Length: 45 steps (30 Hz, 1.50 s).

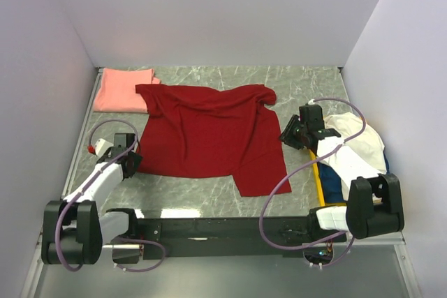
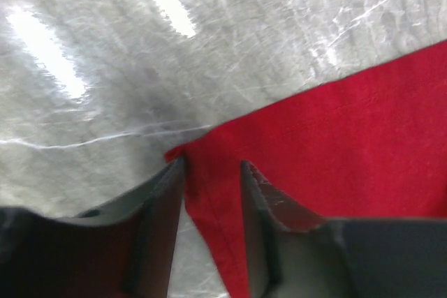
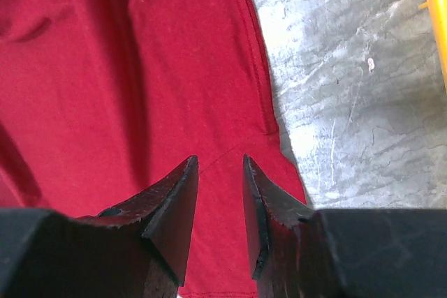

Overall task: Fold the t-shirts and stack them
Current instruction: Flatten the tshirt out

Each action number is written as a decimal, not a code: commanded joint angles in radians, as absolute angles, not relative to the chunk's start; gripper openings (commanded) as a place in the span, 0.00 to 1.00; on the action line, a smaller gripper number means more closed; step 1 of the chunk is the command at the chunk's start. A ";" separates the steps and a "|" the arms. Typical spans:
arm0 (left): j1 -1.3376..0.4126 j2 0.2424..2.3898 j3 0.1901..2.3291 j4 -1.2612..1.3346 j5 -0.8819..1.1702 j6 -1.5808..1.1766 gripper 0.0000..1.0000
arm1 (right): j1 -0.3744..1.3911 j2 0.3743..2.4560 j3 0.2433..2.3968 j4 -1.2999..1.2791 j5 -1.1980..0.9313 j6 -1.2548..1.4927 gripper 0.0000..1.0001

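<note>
The deep red t-shirt [image 1: 206, 134] lies spread flat on the marbled table, wrinkled at its far right. My left gripper [image 1: 130, 161] is at its near-left corner. In the left wrist view the left gripper [image 2: 213, 164] is open, with the red shirt's corner [image 2: 209, 193] between the fingers. My right gripper [image 1: 288, 135] is partly closed and hovers over the red shirt's right sleeve. The right wrist view shows the right gripper [image 3: 220, 158] with the red cloth [image 3: 126, 68] below it. The salmon pink t-shirt [image 1: 120, 90] lies folded at the back left. The cream white t-shirt [image 1: 356, 146] lies bunched at the right.
A yellow tray [image 1: 318, 179] lies under the white shirt at the right, with a dark blue cloth [image 1: 334, 190] on it; the tray's edge also shows in the right wrist view [image 3: 436, 5]. White walls close in the table on three sides.
</note>
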<state>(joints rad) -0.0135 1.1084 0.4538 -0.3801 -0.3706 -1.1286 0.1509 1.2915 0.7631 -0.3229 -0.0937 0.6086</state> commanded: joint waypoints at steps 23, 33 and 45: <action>-0.011 0.977 0.703 -0.525 -0.402 -1.049 0.01 | 0.152 1.472 0.767 -0.258 -0.054 0.609 0.43; -0.011 0.960 0.689 -0.491 -0.364 -1.042 0.01 | 0.170 1.562 0.764 -0.187 -0.087 0.644 0.43; -0.011 0.954 0.804 -0.517 -0.371 -0.953 0.01 | 0.183 1.352 0.817 -0.313 -0.098 0.653 0.00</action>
